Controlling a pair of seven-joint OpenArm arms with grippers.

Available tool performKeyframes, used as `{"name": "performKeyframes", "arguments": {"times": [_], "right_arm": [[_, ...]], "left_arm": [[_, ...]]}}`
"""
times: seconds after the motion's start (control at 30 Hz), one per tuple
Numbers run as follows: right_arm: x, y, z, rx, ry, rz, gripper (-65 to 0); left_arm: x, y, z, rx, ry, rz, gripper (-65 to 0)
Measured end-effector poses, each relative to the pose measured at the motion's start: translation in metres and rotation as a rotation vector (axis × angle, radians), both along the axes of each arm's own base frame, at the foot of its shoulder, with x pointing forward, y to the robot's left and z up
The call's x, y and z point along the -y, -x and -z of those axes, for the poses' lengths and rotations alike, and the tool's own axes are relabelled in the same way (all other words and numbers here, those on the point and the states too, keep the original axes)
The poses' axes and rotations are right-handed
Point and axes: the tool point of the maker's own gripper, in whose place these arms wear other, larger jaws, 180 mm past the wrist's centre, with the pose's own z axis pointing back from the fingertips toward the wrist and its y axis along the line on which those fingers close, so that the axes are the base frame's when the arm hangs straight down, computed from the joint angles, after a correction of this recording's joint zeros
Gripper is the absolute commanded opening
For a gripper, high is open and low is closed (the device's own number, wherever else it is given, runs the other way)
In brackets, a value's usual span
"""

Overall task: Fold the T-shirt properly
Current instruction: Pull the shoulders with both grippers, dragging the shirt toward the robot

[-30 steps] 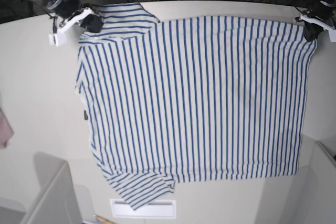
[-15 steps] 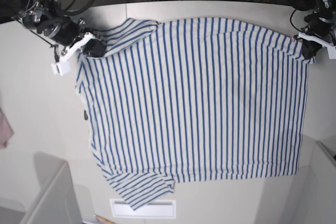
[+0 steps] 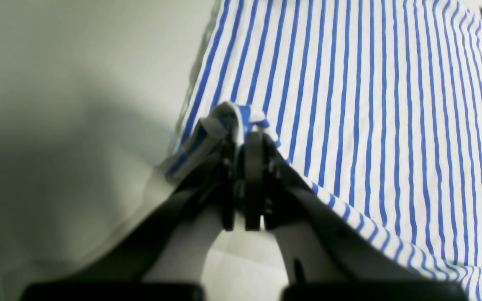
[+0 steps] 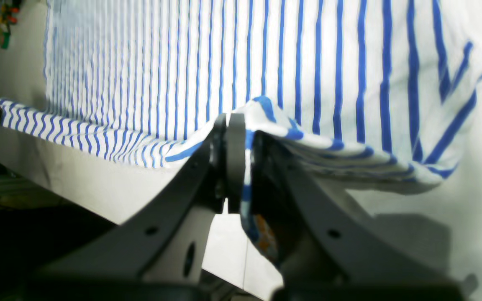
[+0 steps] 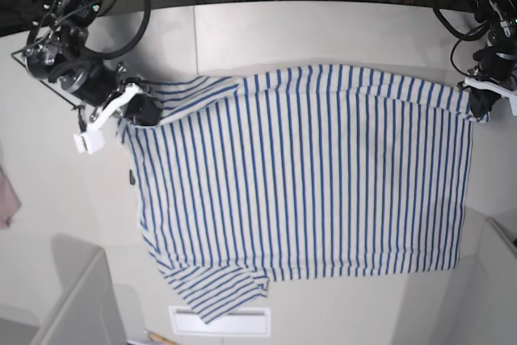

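The white T-shirt (image 5: pixel 307 175) with narrow blue stripes lies spread on the table, one sleeve at the near left. My right gripper (image 5: pixel 141 111) is shut on its far-left corner, beside the other sleeve. My left gripper (image 5: pixel 481 103) is shut on its far-right corner. The far edge hangs lifted between them, drawn in over the shirt's body. In the right wrist view the gripper (image 4: pixel 241 121) pinches striped T-shirt (image 4: pixel 266 54) cloth. In the left wrist view the gripper (image 3: pixel 243 142) pinches a bunched corner of the T-shirt (image 3: pixel 370 104). A small dark tag (image 5: pixel 131 176) shows at the left edge.
A pinkish cloth scrap (image 5: pixel 6 195) lies at the table's left edge. A white label (image 5: pixel 220 321) sits near the front edge under the sleeve. Grey box walls stand at the near left (image 5: pixel 81 305) and near right (image 5: pixel 494 280). Cables and gear lie beyond the far edge.
Both grippers have moved toward the near side, carrying the shirt's far edge away from the table's far edge. Bare table now shows behind the shirt.
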Motion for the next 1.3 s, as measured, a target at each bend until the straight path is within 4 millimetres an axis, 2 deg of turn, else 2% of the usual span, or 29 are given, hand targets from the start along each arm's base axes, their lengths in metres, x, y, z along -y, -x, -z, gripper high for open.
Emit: {"name": "performKeyframes", "arguments": {"times": [0.2, 0.33, 0.5, 0.7, 0.8, 0.93, 1.1, 1.3], "right_arm": [[0.001, -0.024, 0.006, -0.070, -0.078, 0.052, -65.0], [0.000, -0.035, 0.015, -0.109, -0.113, 0.058, -65.0], [0.001, -0.051, 0.016, -0.116, -0.140, 0.061, -65.0], [0.001, -0.065, 0.022, -0.139, -0.170, 0.065, -65.0], [0.001, -0.071, 0.024, -0.149, -0.178, 0.067, -65.0], [0.000, -0.083, 0.025, -0.158, -0.199, 0.071, -65.0], [0.001, -0.094, 0.024, -0.164, -0.215, 0.073, -65.0], [0.011, -0.106, 0.028, -0.167, -0.218, 0.104, -65.0]], "left_arm": [[-0.009, -0.007, -0.005, 0.022, 0.021, -0.073, -65.0], [-0.013, -0.013, 0.005, 0.021, 0.061, -0.101, -65.0], [-0.019, -0.014, 0.015, 0.002, 0.087, -0.118, -65.0], [-0.025, -0.023, 0.009, 0.000, 0.038, -0.117, -65.0], [-0.021, -0.029, 0.019, -0.088, -0.013, -0.081, -65.0], [-0.018, -0.045, 0.012, -0.067, -0.033, -0.067, -65.0], [-0.020, -0.052, 0.006, -0.050, -0.037, -0.070, -65.0], [-0.011, -0.066, 0.021, -0.094, -0.021, -0.013, -65.0]]}}
